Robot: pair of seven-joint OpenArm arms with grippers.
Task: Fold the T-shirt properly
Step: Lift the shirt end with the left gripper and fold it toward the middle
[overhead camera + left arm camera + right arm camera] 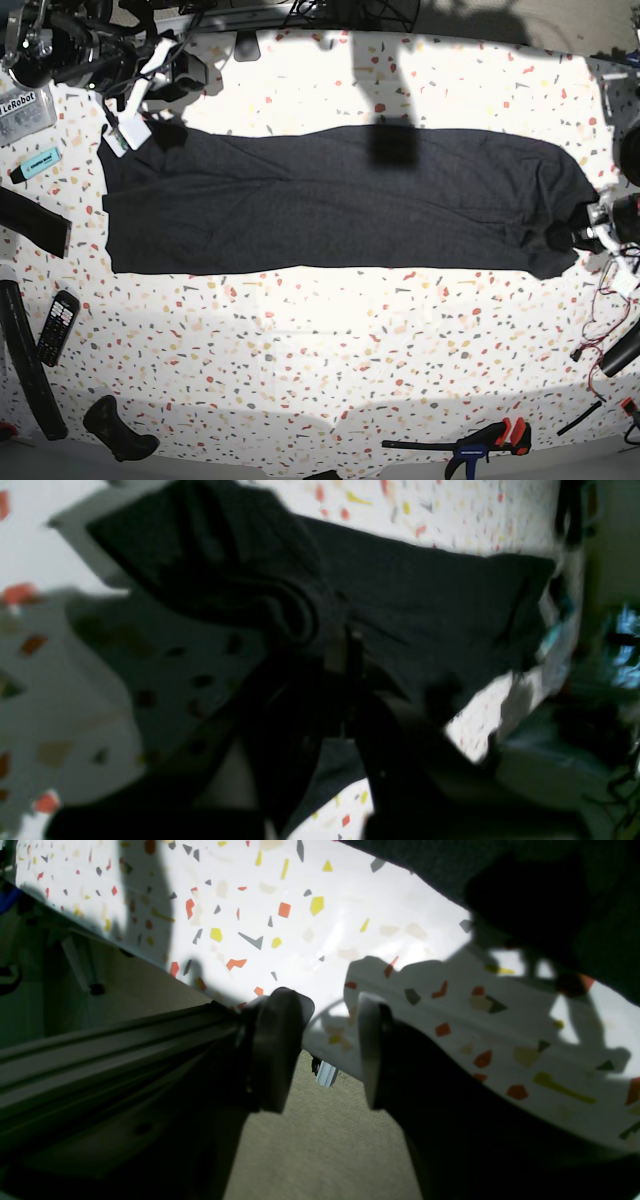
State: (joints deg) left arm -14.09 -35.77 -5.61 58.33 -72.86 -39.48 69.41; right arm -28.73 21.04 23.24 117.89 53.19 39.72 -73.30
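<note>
Lying flat across the speckled counter (330, 340), the shirt (330, 210) shows in the base view as a long dark band, folded lengthwise. That view alone takes in its whole length, plus a remote (57, 326) and a clamp (470, 445) near the counter's edges. My left end effector (345, 645) sits at the shirt's end on that view's right. My left wrist view shows it clenched on a bunched fold of the shirt. My right end effector (330, 1045) appears in its own wrist view and the base view: released, fingers (277, 1050) apart, at the counter's edge, grasping nothing.
</note>
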